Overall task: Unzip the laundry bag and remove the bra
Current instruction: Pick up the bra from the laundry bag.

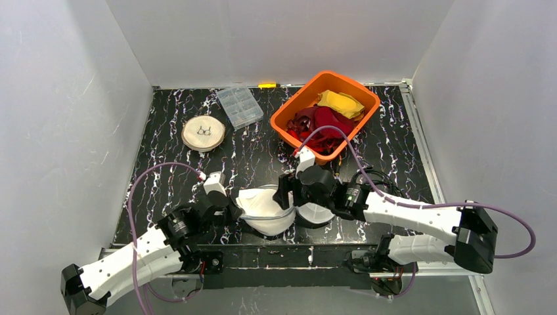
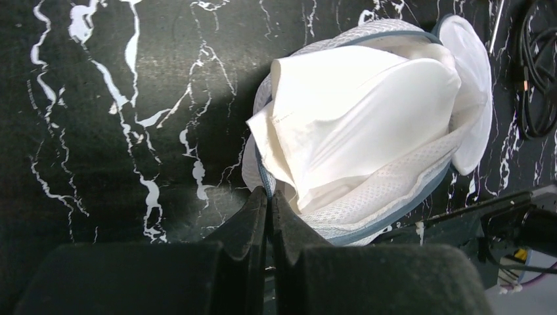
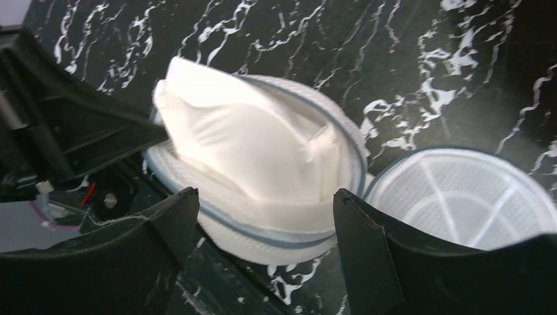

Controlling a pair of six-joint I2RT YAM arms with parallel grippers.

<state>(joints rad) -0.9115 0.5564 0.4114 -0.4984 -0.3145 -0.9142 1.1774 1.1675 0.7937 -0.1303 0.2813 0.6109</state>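
Your left hand (image 1: 234, 211) reaches in from the near left corner of the counter (image 1: 263, 147). In its wrist view its fingers (image 2: 253, 216) are pressed together, tips touching the near left rim of the laundry bag (image 2: 387, 190); you cannot tell whether any mesh is pinched between them. The bag lies close to the counter's near edge, about midway along it, unzipped, with the white bra (image 2: 368, 111) bulging up out of its open mouth. Just right of it the bag's round mesh lid (image 3: 460, 197) lies flipped open on the counter, touching the bag's right side. Your right hand (image 3: 266, 197) hangs over the bag with its fingers wide apart, holding nothing; the bra shows between them

Toward the far left, a round cream case (image 1: 203, 133) carries a small dark drawing of a bra. Beside it, near the far edge, sits a clear compartment box (image 1: 240, 106), its contents too small to tell. The orange basket (image 1: 284, 125) toward the far right corner holds red cloth (image 1: 322, 121) and yellow cloth (image 1: 341, 103)

Only the top view shows you the case, box and basket. Both wrist views show the closed fingertips at the rim, and the right wrist view shows the ribs inside the lid
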